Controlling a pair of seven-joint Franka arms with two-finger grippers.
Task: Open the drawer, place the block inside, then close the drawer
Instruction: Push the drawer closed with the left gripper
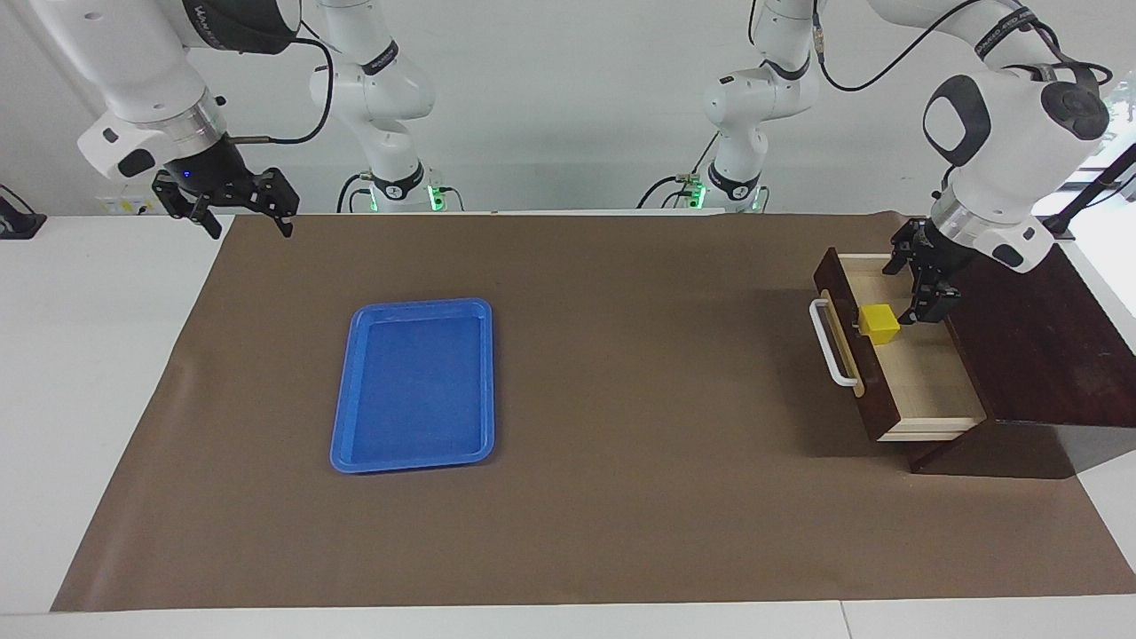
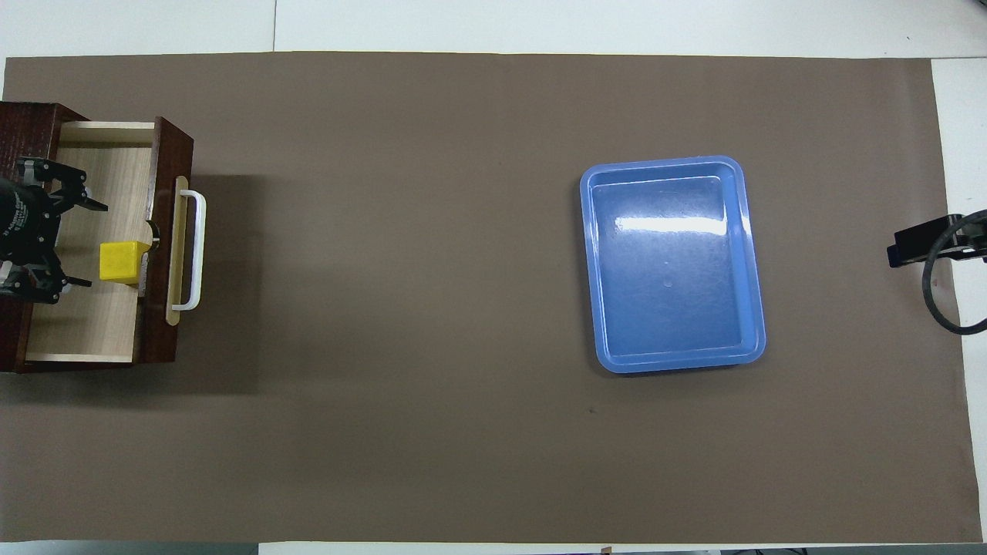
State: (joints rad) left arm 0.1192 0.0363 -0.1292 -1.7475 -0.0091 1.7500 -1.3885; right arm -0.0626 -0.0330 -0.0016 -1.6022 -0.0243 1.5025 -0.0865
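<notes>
Standing pulled out of its dark wooden box, the dark brown wooden drawer with the pale interior and white bar handle sat at the left arm's end of the table. Inside it rested the small bright yellow cube, on the pale floor close against the drawer's front panel, just by the handle's middle; in the overhead view the block lay at about nine o'clock from the table's centre.

The left gripper hung over the open drawer, raised clear of the cube and not touching it. Its two fingers stood spread wide apart with nothing between them; from overhead, the gripper showed one fingertip on either side of the cube's line, one about level with its near edge, the other just short of it.

The right gripper waited in the air over the right arm's end of the table, above the edge of the brown paper mat, its fingers parted and empty.

A flat blue plastic tray lay on the mat toward the right arm's end, at about three o'clock from centre in the overhead view, well apart from the drawer.
</notes>
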